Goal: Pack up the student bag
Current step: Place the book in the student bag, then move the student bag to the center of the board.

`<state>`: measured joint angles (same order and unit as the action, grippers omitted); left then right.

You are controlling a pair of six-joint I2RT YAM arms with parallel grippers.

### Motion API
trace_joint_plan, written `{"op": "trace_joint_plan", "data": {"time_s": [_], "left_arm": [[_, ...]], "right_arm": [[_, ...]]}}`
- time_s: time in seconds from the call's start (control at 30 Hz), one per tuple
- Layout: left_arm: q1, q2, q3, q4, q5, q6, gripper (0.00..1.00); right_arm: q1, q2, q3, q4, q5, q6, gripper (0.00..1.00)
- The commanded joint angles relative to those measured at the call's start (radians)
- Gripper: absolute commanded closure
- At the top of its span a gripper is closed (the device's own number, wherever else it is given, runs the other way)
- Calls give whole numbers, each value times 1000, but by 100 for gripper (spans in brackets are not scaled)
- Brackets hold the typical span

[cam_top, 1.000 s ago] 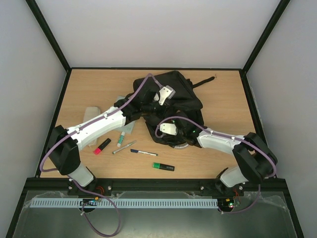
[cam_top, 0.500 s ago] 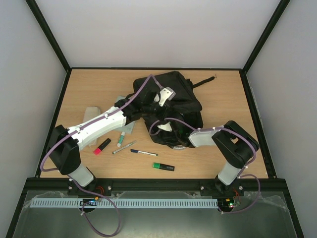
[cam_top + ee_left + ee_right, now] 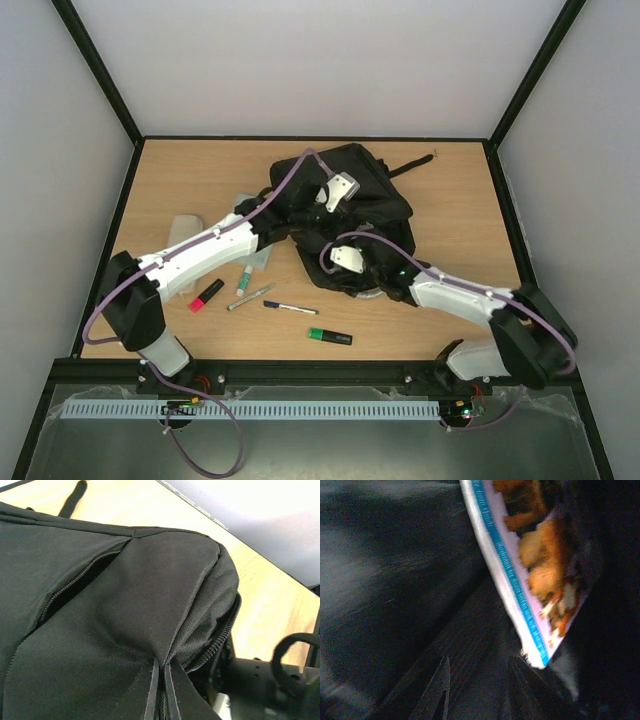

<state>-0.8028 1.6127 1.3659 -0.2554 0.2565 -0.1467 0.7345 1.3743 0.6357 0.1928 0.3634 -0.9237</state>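
Observation:
The student bag (image 3: 375,205) is a large black backpack lying at the back middle of the table. My left gripper (image 3: 325,205) is shut on a fold of its fabric beside the zip; the left wrist view shows the closed gripper (image 3: 162,682) pinching the bag (image 3: 125,605). My right gripper (image 3: 332,242) reaches into the bag's opening. In the right wrist view its fingers (image 3: 441,690) stand apart inside the dark bag (image 3: 395,580), beside a booklet (image 3: 530,575) with a white and blue edge and an orange picture, which rests against one finger.
On the table in front of the bag lie a red marker (image 3: 207,294), a green-capped pen (image 3: 242,280), a silver pen (image 3: 250,296), a dark pen (image 3: 290,308) and a green highlighter (image 3: 329,336). A beige case lies at the left.
My right arm raised its elbow and pushed further into the bag, then lowered and stretched out again, with the wrist drawing back a little. My left gripper has kept its hold.

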Motion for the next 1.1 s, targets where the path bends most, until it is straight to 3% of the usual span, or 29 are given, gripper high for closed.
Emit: {"op": "trace_joint_plan", "data": {"time_s": [0.0, 0.2, 0.4, 0.47, 0.6, 0.73, 0.9, 1.07], "left_arm": [[-3, 36, 40, 16, -35, 22, 98], [-5, 96, 32, 19, -2, 14, 98], [-17, 145, -82, 123, -49, 4, 96], [-18, 150, -104, 144, -56, -8, 88], [-22, 131, -91, 85, -53, -23, 62], [-22, 1, -158, 103, -40, -45, 36], [20, -138, -264, 125, -185, -86, 15], [204, -142, -303, 85, -249, -242, 1]], "right_arm": [[19, -205, -50, -341, -178, 84, 66], [19, -435, -38, -623, -333, 177, 64], [17, -547, 39, -666, -291, 318, 65], [5, -559, 87, -665, -295, 389, 65], [-92, -557, 158, -641, -358, 493, 63], [-165, -518, 193, -549, -358, 590, 57], [-274, -370, 263, -458, -478, 728, 47], [-356, -311, 216, -336, -700, 812, 42]]}}
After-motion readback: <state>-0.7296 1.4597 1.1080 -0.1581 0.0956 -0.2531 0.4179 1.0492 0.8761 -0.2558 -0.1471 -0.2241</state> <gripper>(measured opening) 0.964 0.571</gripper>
